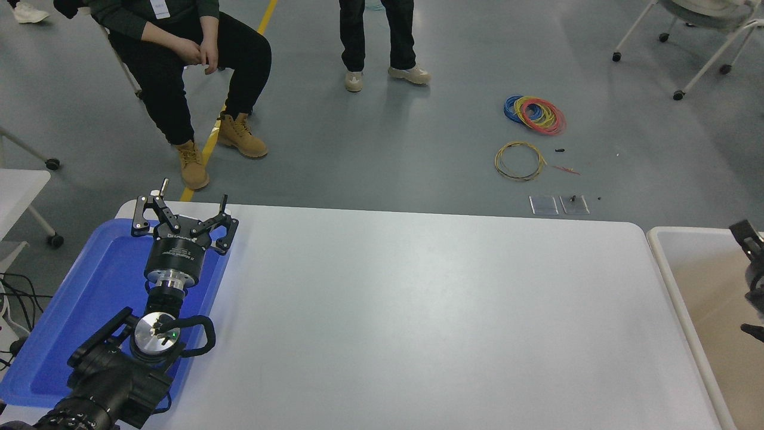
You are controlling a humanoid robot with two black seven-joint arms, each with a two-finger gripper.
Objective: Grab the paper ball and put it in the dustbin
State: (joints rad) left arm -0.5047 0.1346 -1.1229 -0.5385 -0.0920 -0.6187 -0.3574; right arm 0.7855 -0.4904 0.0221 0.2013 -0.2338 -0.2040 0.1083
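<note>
The dustbin (662, 263) stands past the table's right end, with a thick off-white rim and beige inside; only its left part shows. My right gripper (749, 251) pokes in at the right edge above the bin, mostly cut off by the frame. The paper ball is not in view. My left gripper (182, 209) is parked at the lower left over the blue tray, its fingers spread open and empty.
A flat blue tray (89, 286) lies on the white table's (418, 310) left end under my left arm. A seated person (179, 54) and a standing person (379, 36) are beyond the far edge. Wire coils (534, 113) lie on the floor.
</note>
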